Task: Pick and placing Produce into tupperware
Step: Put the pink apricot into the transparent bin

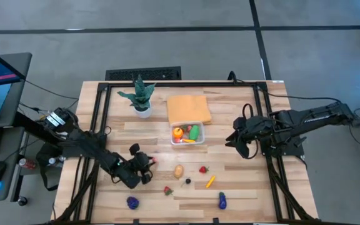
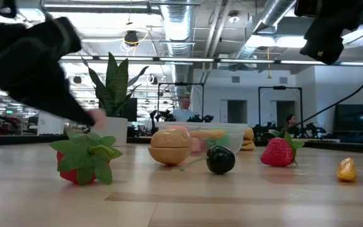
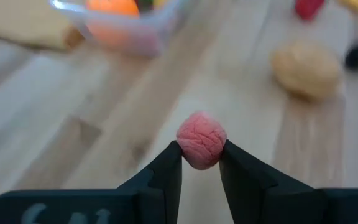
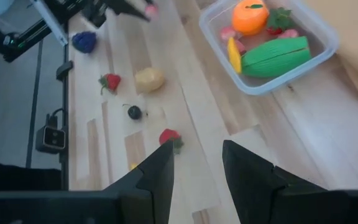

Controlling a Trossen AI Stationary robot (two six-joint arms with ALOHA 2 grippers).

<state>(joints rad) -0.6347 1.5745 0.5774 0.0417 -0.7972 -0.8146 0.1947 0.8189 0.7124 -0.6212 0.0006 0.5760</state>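
The clear tupperware [image 1: 187,132] stands on the table just near of the orange cloth and holds an orange, a green piece, a yellow one and red bits. My left gripper [image 1: 150,161] hovers left of the loose produce, shut on a pink bumpy berry [image 3: 201,140]. A tan potato [image 1: 179,170], two red strawberries [image 1: 203,169] [image 1: 167,190], a black cherry [image 1: 188,181], a yellow-orange piece [image 1: 210,182] and two purple pieces [image 1: 132,202] [image 1: 222,200] lie on the boards. My right gripper [image 1: 237,142] is open, to the right of the tupperware [image 4: 269,46], touching nothing. My left gripper pinches the pink berry [image 3: 199,155] between its two fingertips [image 3: 169,163], which sit on opposite sides of the berry's lower half. Most of the berry stands out past the finger ends. In the low view the berry [image 2: 96,117] appears lifted clear of the table.
A potted plant [image 1: 140,97] in a white pot stands left of the orange cloth [image 1: 188,107], far of my left gripper. Black frame rails run along the table's left and right sides. Bare boards lie between the tupperware and the loose produce.
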